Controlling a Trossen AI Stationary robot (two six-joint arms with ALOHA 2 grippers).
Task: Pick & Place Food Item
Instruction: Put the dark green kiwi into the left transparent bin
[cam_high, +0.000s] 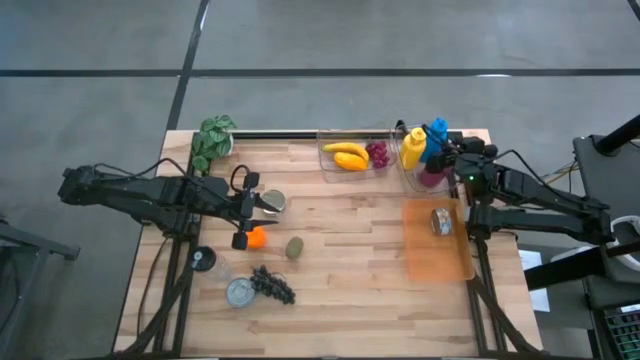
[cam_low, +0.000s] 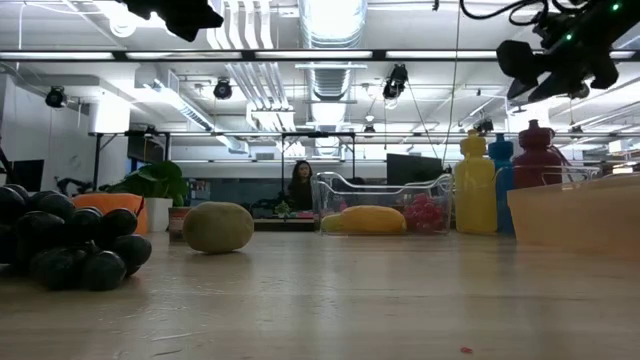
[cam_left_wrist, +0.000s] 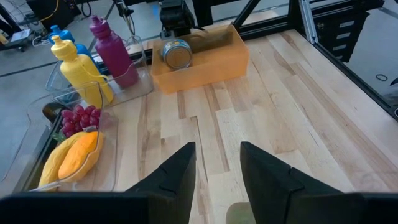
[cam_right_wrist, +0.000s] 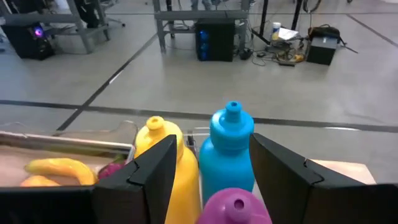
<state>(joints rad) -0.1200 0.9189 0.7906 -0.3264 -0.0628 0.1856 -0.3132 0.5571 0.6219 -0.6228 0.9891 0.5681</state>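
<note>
A tin can (cam_high: 440, 221) lies on its side in the orange tray (cam_high: 437, 262) at the table's right, also seen in the left wrist view (cam_left_wrist: 176, 53). An orange (cam_high: 257, 237), a green oval fruit (cam_high: 294, 247) and dark grapes (cam_high: 273, 285) rest on the wood at the left. My left gripper (cam_left_wrist: 217, 149) hangs open above the table near the orange (cam_high: 265, 207), with nothing between its fingers. My right gripper (cam_right_wrist: 212, 142) is open, close to the yellow (cam_right_wrist: 163, 149), blue (cam_right_wrist: 231, 146) and magenta (cam_right_wrist: 236, 208) bottles at the far right (cam_high: 450, 160).
A clear tray (cam_high: 330, 165) at the far edge holds a banana (cam_high: 345, 149), a mango (cam_high: 351, 161) and red grapes (cam_high: 378, 154). A plant (cam_high: 212, 140) stands at the far left. Another can (cam_high: 240, 292) and a dark lid (cam_high: 203, 260) lie near the front left.
</note>
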